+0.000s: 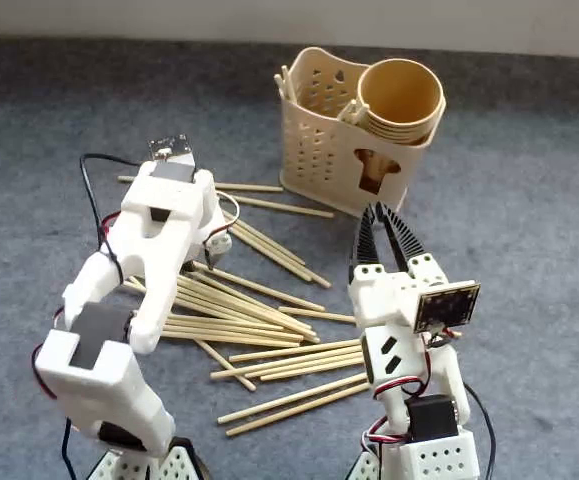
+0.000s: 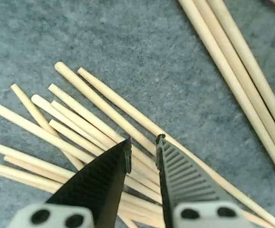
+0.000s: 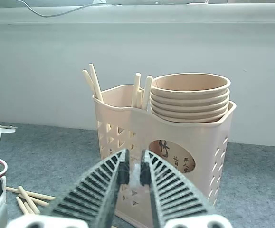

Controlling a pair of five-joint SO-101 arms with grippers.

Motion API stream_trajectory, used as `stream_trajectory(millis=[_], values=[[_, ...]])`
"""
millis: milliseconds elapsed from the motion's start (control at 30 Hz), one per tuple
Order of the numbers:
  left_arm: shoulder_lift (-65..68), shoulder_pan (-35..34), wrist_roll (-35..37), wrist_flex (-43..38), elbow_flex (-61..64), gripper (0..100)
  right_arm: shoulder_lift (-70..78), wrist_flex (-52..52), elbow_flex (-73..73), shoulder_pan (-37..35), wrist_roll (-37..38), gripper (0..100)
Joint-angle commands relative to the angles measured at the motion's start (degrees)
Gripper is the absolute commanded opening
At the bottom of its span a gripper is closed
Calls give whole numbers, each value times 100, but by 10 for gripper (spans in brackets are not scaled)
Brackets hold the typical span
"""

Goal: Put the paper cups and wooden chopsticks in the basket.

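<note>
Grey felt table (image 1: 529,250), high view: the basket (image 1: 314,150) sits up at about 12 to 1 o'clock. The paper cups (image 1: 401,95) are stacked inside each other in its 3 o'clock compartment, mouths up. A few chopsticks in the basket (image 3: 142,90) stand upright in the other compartment, ends poking above the rim.

The loose chopsticks (image 1: 259,318) are scattered flat around the middle of the table. The main bunch has its long axis running roughly 10 to 4 o'clock. The lower few, nearer 6 o'clock, lie more like 8 to 2, and a couple just below the basket run nearly 9 to 3.

The left gripper (image 2: 143,142) hangs right over the fanned pile, tips just above the sticks. Its fingers are parted only a crack, with nothing between them.

The right gripper (image 1: 387,225) is at about 5 o'clock of the basket and points at 12, straight at the basket wall and close to it. Its fingers are pinched together and hold nothing
</note>
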Motion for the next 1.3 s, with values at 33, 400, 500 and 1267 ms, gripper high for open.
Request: stream_trajectory(millis=[33,400,500,1267], values=[[567,84,158,35,-796,103,-75,-22,514,31,79,52],[1754,13,167,44,-1516,102,-75,-22,514,31,79,52],[1789,-171,167,53,-1560,99,-75,-22,514,31,79,52],[1851,-171,158,607,-1358,101,-75,-22,514,31,79,52]])
